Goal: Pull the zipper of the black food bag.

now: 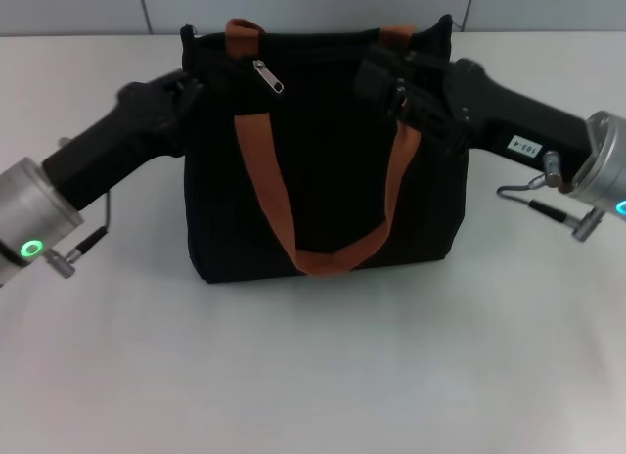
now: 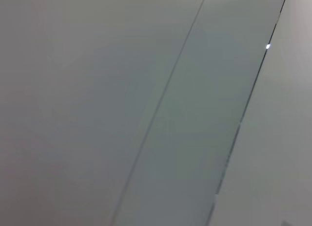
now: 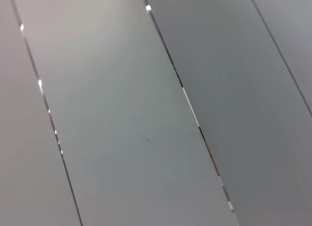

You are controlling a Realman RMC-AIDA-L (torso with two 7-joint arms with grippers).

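Note:
The black food bag [image 1: 328,180] stands upright on the white table, its orange-brown handle [image 1: 323,249] hanging down its front. The silver zipper pull [image 1: 268,76] lies on the zip line at the bag's top left. My left gripper [image 1: 188,90] is pressed against the bag's top left corner, just left of the zipper. My right gripper [image 1: 383,77] is at the bag's top right, over the strap there. Both grippers' fingers blend into the black fabric. The two wrist views show only grey wall panels.
The white table [image 1: 313,376] stretches in front of the bag. A tiled grey wall [image 1: 293,4] stands right behind the bag. Each arm has a thin cable loop hanging under its wrist.

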